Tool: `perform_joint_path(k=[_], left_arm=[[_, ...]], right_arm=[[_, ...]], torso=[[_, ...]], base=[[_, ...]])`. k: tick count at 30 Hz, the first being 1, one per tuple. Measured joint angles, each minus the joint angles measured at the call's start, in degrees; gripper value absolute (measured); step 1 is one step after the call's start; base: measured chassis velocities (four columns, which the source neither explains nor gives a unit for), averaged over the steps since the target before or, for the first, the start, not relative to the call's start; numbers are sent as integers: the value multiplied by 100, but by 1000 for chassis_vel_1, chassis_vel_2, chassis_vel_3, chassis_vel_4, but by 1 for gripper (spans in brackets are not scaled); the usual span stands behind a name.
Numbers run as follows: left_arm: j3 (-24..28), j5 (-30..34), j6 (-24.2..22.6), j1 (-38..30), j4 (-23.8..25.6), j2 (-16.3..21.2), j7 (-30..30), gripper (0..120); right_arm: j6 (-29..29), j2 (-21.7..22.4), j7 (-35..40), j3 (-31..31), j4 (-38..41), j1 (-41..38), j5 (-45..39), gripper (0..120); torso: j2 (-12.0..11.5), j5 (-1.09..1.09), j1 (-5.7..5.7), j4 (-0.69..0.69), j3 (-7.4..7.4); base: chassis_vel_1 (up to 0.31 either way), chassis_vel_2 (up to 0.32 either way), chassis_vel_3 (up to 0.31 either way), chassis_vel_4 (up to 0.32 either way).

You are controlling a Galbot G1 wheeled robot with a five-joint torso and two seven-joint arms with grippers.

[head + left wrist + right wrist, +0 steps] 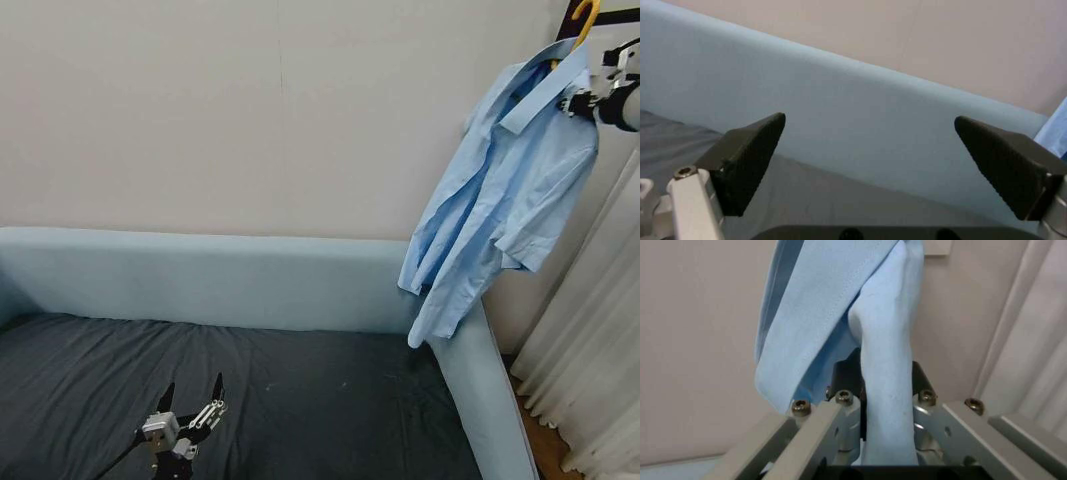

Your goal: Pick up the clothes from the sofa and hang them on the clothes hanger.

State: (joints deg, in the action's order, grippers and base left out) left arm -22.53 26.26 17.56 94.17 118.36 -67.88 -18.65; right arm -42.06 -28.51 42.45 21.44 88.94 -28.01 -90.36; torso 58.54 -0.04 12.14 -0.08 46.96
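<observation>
Risks first, as we judge them. Biggest: the whole shirt point(500, 190) could slide off and drop back onto the sofa point(250, 285). It hangs lopsided above the sofa's right end, with most of the cloth bunched toward the sofa side. Next: the hanger point(583, 20). We see just its yellow hook, high above the sofa's right end, and the dark rack for it shows in the top right corner. A sideways tug from the arm could swing or unhook it. Smallest: the pinch itself. If the right gripper point(580, 98) pulls away before its fingers part, it drags the shoulder cloth off the hanger.

The sofa has a pale blue frame and a dark seat, with no clothes lying on it.

The shirt is light blue and short-sleeved, with the collar up at the hook and the front open and twisted. Its hem reaches down to the top of the sofa's right arm; we cannot tell whether it is touching or just in front.

The right gripper point(883, 380) is well above the sofa's right end, clamped narrow on a fold of shirt near the collar, with cloth running between its fingers.

The left gripper point(194, 383) is low over the sofa seat, left of middle. Its claw is spread wide and holds nothing, fingertips point(753, 145) pointing at the backrest.
</observation>
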Motion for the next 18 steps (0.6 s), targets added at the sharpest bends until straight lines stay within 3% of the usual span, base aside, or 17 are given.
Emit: perform_joint_path(k=[10, 18], left_arm=[[43, -80, 5, 71, 47, 60, -27, 100], [-173, -200, 11, 203, 185, 215, -64, 100]], right_arm=[[-3, 168, 270, 789, -2, -526, 107, 7], [-7, -9, 104, 1441, -580, -808, 700, 7]], torso=[[0, 0, -1, 1, 0], [0, -1, -1, 5, 0]], base=[[0, 0, 0, 0], [0, 0, 0, 0]])
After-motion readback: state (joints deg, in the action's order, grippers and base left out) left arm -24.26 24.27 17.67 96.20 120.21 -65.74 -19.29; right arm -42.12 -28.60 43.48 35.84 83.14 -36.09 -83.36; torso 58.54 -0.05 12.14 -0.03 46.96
